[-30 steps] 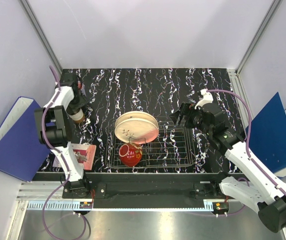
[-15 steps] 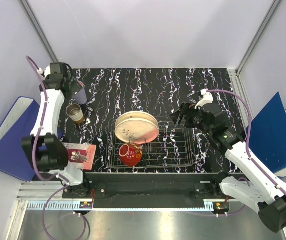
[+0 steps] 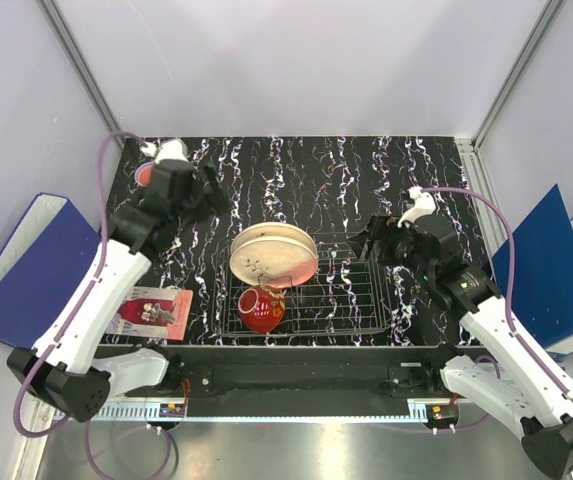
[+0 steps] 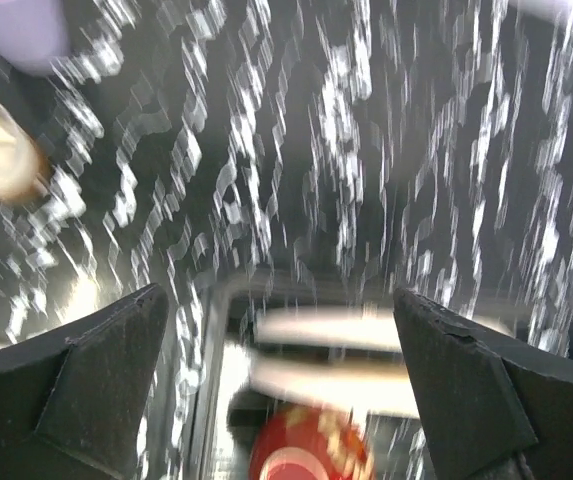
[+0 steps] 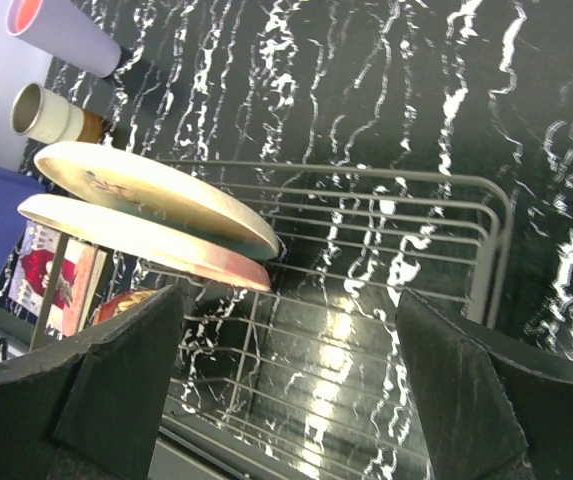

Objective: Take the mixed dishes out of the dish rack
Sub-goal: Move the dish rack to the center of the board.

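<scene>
The wire dish rack (image 3: 358, 300) holds two cream plates (image 3: 271, 252) leaning at its left end and the red bowl-cup (image 3: 261, 308) in front of them. My left gripper (image 3: 211, 192) is open and empty, above the table behind and left of the rack; its blurred view shows the plates (image 4: 336, 385) and the bowl-cup (image 4: 306, 452) between the fingers. My right gripper (image 3: 371, 238) is open and empty over the rack's bare right half (image 5: 486, 240). The right wrist view shows the plates (image 5: 156, 195), the lilac tumbler (image 5: 61, 30) and the brown-cream cup (image 5: 51, 113) on the table.
A red printed card (image 3: 156, 308) lies on the table left of the rack. Blue binders lean outside the table at the left (image 3: 31, 275) and the right (image 3: 546, 265). White walls close in the back and sides.
My left arm has left the cup and tumbler at the back left corner and swung right, its gripper now facing the rack. My right gripper has shifted slightly right.
</scene>
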{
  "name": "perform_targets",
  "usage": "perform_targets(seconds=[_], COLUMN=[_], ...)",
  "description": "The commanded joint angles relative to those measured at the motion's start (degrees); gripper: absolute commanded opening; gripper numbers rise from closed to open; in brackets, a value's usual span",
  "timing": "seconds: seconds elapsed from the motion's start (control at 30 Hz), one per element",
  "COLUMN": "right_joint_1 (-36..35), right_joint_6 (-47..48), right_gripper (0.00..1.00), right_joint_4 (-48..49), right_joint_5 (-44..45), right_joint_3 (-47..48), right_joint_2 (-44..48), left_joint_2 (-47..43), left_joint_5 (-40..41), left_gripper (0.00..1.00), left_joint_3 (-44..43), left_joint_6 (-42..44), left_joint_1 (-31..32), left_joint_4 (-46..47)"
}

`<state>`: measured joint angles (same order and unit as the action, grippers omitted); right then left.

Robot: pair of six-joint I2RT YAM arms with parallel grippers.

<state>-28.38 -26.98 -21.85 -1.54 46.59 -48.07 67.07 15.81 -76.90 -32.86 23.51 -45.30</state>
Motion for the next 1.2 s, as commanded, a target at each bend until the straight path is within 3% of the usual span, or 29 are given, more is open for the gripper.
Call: perform_targets(seconds=[0.0,0.23,0.6,0.8,1.17], right_joint_1=[0.0,-0.8,-9.7,-16.2,-16.1], right_joint_6=[0.3,-2.3,-17.7,-15.9,-11.7], right_gripper=[0.94,0.88,0.8,0.81,0.86], right_joint_4=[-3.6,-4.3,3.4,0.8,-29.4], right_joint_5=[3.8,-1.4,-12.9,0.3,40.8], right_joint_3=[-0.9,-2.8,-10.5,-9.0,10.4], right_joint_2=[2.9,4.5,15.1,14.0,-8.0], left_joint_2=[-3.8,-9.1,-15.4,-17.5,-17.1], left_joint_5=[1.6,9.5,11.8,13.2,21.3], left_gripper=[0.99,0.99,0.99,0.99,0.99], left_joint_3=[7.1,13.0,18.6,20.7,20.2], left_joint_6=[0.5,-2.0,-4.8,-6.7,-9.2], left_joint_1=[7.0,20.7,22.5,22.5,22.4], left_joint_4=[2.0,2.1,5.7,6.0,-2.8])
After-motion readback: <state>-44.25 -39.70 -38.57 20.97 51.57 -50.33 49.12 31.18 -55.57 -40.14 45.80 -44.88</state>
